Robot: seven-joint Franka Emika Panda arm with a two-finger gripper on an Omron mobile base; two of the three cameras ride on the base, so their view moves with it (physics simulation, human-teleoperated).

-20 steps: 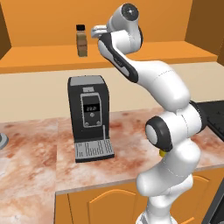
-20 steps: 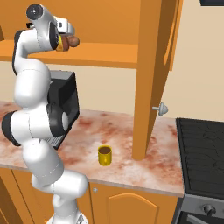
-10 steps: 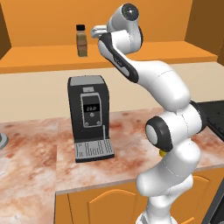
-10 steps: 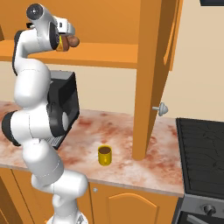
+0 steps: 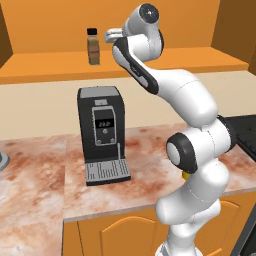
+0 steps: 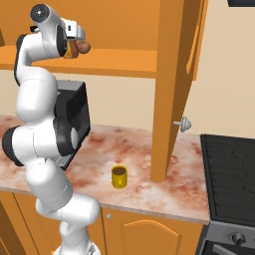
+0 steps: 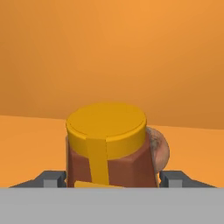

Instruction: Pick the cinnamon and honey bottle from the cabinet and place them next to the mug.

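DONE: nothing placed yet | NOW: your gripper [image 7: 112, 177] brackets the honey bottle [image 7: 108, 144] on the cabinet [image 5: 45, 62] shelf, grip unconfirmed | LEFT: cinnamon [image 5: 93, 46] on shelf; both go beside mug [image 6: 119, 176] on desk [image 6: 139, 159]

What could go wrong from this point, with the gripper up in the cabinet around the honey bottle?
The fingers flank the honey bottle low on its body; a weak grip could let it slip. A round brown ball sits right behind it and may get knocked off the cabinet shelf. The mug stands far below, so carrying is long.
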